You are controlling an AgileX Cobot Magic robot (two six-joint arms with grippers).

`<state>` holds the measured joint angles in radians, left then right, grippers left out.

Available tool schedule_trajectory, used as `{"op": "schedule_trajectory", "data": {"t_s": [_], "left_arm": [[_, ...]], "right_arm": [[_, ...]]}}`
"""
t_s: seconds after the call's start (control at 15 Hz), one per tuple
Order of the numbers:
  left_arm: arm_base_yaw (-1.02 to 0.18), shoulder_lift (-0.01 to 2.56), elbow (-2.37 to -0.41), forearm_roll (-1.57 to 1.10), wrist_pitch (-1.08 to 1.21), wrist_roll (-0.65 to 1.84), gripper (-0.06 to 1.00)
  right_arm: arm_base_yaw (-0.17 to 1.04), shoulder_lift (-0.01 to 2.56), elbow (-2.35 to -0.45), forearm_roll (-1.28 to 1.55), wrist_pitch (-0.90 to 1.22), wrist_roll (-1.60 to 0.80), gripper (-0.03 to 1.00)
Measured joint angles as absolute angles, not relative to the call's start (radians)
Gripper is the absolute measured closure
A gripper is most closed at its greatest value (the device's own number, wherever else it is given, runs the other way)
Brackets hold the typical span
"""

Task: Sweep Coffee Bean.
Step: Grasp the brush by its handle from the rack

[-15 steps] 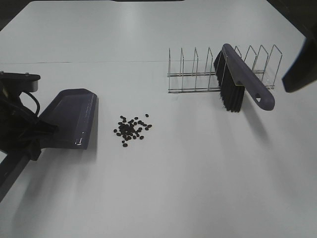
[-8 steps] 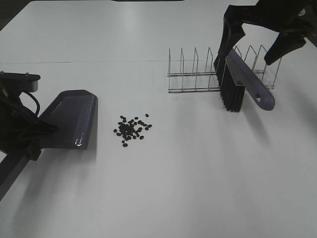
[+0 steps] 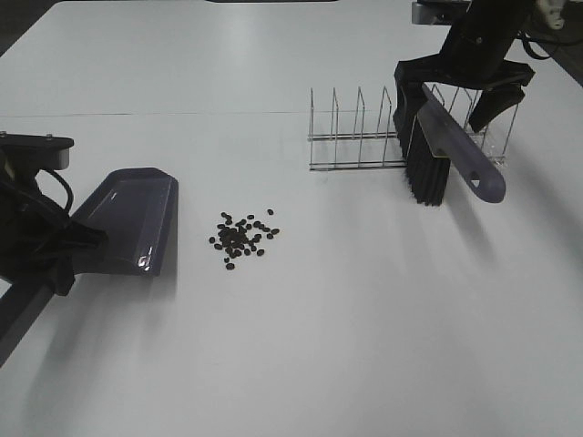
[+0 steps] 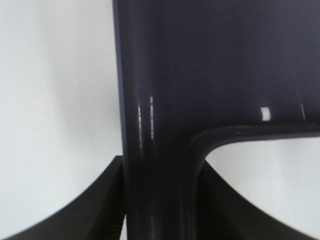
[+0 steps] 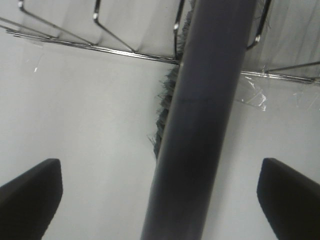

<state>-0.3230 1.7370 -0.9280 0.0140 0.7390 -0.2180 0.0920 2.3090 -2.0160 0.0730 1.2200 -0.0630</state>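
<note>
Left jaws clamped on dustpan [image 3: 127, 221] handle; right jaws spread wide astride brush [image 3: 451, 142], not gripping; coffee bean [image 3: 241, 238] pile on bench [image 3: 364, 319].

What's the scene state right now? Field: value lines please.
coffee beans: loose cluster on table, none collected
dustpan: on table left of beans, mouth toward them, not touching
brush: leaning in wire rack, bristles down
left pincer: shut on dustpan handle
right pincer: open, straddling brush handle, not gripping
sweep: not begun
</note>
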Motion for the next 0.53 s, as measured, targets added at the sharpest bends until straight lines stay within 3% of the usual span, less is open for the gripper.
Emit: {"op": "schedule_trajectory", "data": {"t_s": [0.53], "left_arm": [[-0.323,1.737,-0.928,0.014,0.742,-0.219,0.62]], "right_arm": [[0.079,2.427,-2.070,0.073,1.220,-0.089,-0.01]]}}
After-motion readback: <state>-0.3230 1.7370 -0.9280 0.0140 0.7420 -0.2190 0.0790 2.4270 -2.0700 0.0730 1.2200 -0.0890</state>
